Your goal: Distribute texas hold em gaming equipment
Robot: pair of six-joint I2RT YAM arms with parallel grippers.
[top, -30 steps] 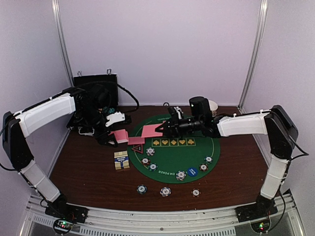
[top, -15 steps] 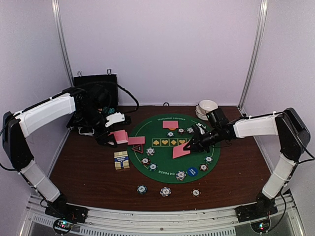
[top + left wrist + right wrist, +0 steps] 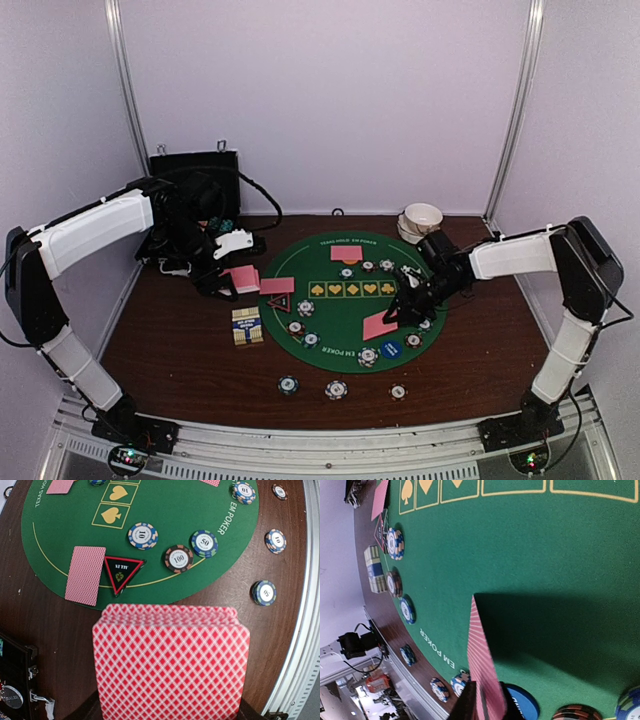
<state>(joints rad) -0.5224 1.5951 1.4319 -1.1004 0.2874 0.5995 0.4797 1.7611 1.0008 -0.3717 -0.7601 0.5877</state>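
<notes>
With two cards (image 3: 346, 253) dealt, my right end effector (image 3: 484, 704) is releasing a third card (image 3: 481, 660), my left end effector (image 3: 226, 282) clamping the undealt deck (image 3: 170, 665).

Red-and-white lattice cards (image 3: 170, 665) between the fingers (image 3: 85, 711), black red-edged marker (image 3: 121, 572) (greenish print) beyond, green yellow-lined mat (image 3: 165, 510).

The green mat (image 3: 165, 510) bears "EM POKER" in white along its rim and, farther round, "TEXAS HO", cut off by the frame edge; a yellow box on it holds a spade sign (image 3: 111, 515). The chips carry numbers: the light-blue chip (image 3: 142, 535) 10; the black chip (image 3: 179, 558) 100; the blue chip (image 3: 204, 543) 50; the outer blue chip (image 3: 264, 592), off the mat, 50; the triangular marker (image 3: 122, 572) reads "ALL IN", seen upside down.
</notes>
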